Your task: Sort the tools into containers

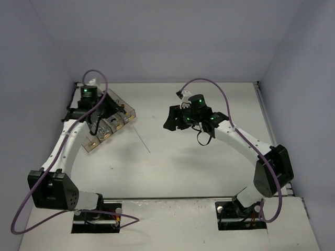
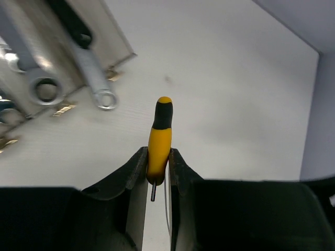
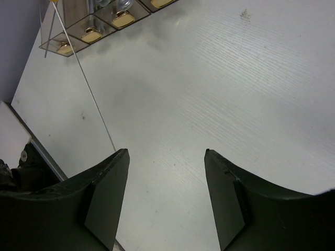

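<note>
Reaching over the row of clear containers [image 1: 130,111] at the rear left of the table [image 1: 199,167], the left arm [image 1: 62,149] works beside a thin-shafted tool [image 1: 140,140] slanting out from them. The right gripper [image 1: 171,118] hangs above the tabletop's centre, well apart, and purple cables [image 1: 207,80] arc over both arms.

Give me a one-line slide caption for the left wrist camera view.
Left gripper shut on a yellow-and-black screwdriver, with wrenches lying in the clear containers at upper left.
</note>
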Controlling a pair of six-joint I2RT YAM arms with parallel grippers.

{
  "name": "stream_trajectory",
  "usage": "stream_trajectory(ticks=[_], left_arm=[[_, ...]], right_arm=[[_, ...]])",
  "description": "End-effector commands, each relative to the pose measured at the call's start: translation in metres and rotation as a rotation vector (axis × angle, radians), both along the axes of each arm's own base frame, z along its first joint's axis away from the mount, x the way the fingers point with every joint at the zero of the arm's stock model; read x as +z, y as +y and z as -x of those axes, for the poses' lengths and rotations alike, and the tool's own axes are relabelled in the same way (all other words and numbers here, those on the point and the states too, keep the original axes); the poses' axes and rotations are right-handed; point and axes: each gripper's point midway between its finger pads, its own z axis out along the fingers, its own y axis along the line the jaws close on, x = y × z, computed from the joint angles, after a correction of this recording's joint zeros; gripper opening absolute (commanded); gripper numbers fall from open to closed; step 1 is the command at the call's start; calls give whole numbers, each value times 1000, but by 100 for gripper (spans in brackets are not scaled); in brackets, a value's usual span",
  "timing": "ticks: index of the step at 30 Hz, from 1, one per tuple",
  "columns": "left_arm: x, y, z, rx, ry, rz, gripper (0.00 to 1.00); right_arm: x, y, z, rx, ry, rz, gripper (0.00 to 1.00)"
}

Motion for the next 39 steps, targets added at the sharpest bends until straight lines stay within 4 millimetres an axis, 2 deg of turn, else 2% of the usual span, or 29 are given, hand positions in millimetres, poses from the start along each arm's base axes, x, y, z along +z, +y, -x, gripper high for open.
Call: stream_trajectory(ticks=[1, 4, 8, 10, 16, 21, 28, 29, 30, 35, 38, 39], left_arm=[[17, 91, 19, 167, 19, -117, 0], [-1, 157, 23, 313, 97, -121, 0], [-13, 206, 18, 417, 141, -104, 0], [-26, 224, 11, 439, 179, -85, 0], [-43, 266, -8, 485, 235, -93, 0], [-52, 287, -22, 498, 269, -120, 0], [-71, 299, -44, 477, 303, -115, 1], [-73, 299, -46, 475, 307, -110, 5], [-75, 300, -47, 474, 311, -107, 13], [-79, 300, -48, 474, 321, -105, 28], [-69, 297, -47, 468, 301, -104, 39], [-58, 294, -46, 467, 278, -105, 42]], right_arm=[[35, -18, -1, -19, -128, -26, 57], [22, -29, -1, -30, -109, -4, 57], [10, -43, 0, -38, -90, 9, 57], [5, -53, 1, -55, -90, 25, 57], [-9, -74, 6, -73, -63, 31, 57], [-15, -85, 6, -96, -62, 45, 57], [-20, -89, 5, -104, -50, 52, 57], [-20, -90, 4, -106, -49, 53, 57], [-20, -90, 3, -107, -47, 53, 57], [-17, -90, 0, -117, -43, 48, 57], [-13, -90, -1, -121, -51, 44, 57], [-11, -91, -2, -128, -57, 45, 57]])
